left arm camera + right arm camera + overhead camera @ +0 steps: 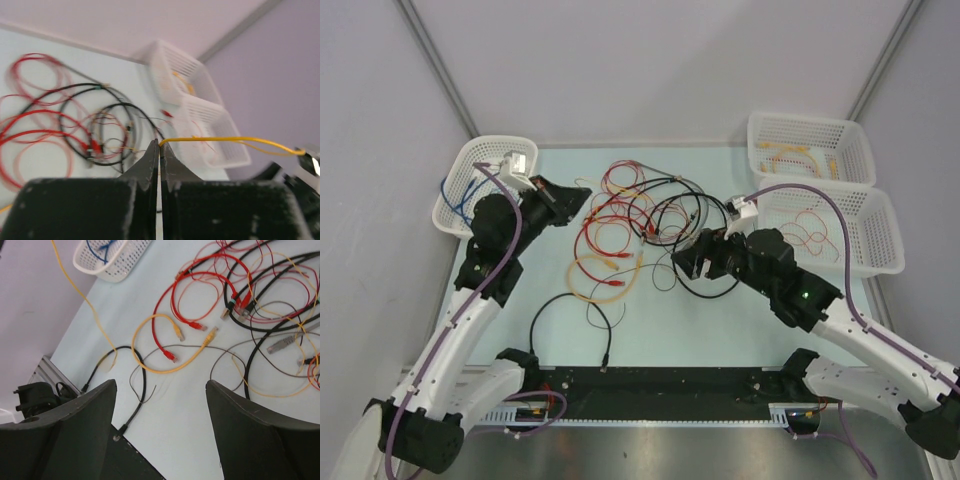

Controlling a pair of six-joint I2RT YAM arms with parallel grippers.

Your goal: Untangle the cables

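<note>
The cables (pixel 630 225) lie tangled in the middle of the table: red loops (pixel 605 235), black loops (pixel 680 215) and an orange-yellow cable (pixel 605 285). A separate black cable (pixel 570 300) curves at the front left. My left gripper (pixel 578 197) is at the tangle's left edge. In the left wrist view it (pixel 161 145) is shut on a thin yellow wire (pixel 225 139) that runs off to the right. My right gripper (pixel 685 258) hovers at the tangle's right side. In the right wrist view it (pixel 160 385) is open and empty above bare table and a thin grey wire (pixel 137 385).
A white basket (pixel 460 195) with a blue cable stands at the back left. Two white baskets (pixel 810 145) (pixel 850 235) holding yellow and red wires stand at the back right. A black rail (pixel 650 385) runs along the table's near edge.
</note>
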